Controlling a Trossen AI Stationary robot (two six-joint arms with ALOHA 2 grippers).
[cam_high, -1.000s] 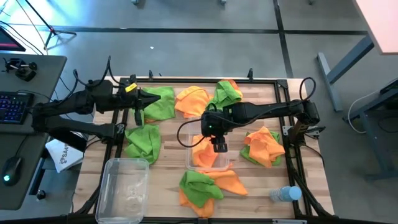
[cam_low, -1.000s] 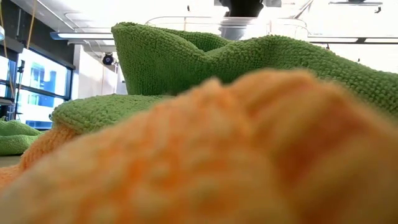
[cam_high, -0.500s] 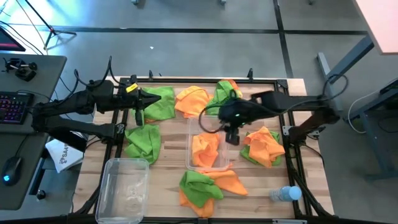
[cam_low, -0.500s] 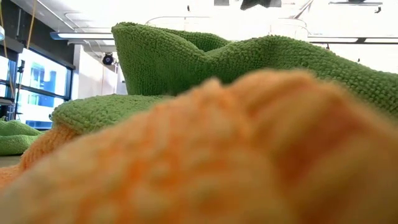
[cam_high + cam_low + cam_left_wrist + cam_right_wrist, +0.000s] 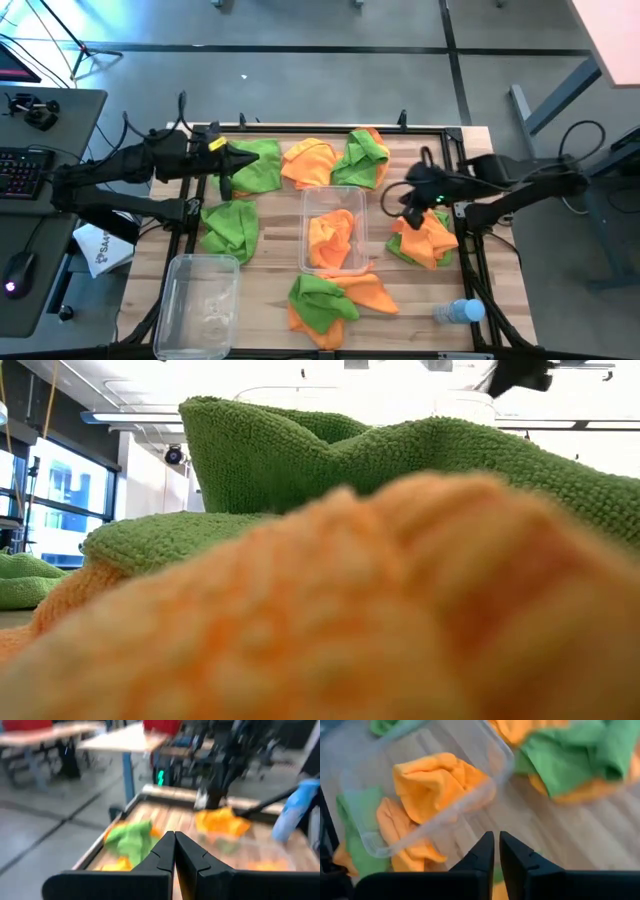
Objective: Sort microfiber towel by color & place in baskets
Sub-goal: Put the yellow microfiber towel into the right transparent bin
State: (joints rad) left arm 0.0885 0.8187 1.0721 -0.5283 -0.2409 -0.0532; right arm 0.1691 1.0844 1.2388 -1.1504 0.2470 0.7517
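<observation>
Looking right of middle, my right gripper is closed on nothing, beside the soft, light orange towel; I'd pinch a top fold.

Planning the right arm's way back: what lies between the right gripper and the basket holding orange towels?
In the high view, only bare wood table separates the right gripper from the basket.

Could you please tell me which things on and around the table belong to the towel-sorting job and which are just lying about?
Belong to the job:
- green towels
- orange towels
- centre basket, holding orange towels
- empty basket
- right gripper, shut, empty
- left gripper, shut, waiting

Lying about:
- water bottle
- keyboard
- mouse
</observation>
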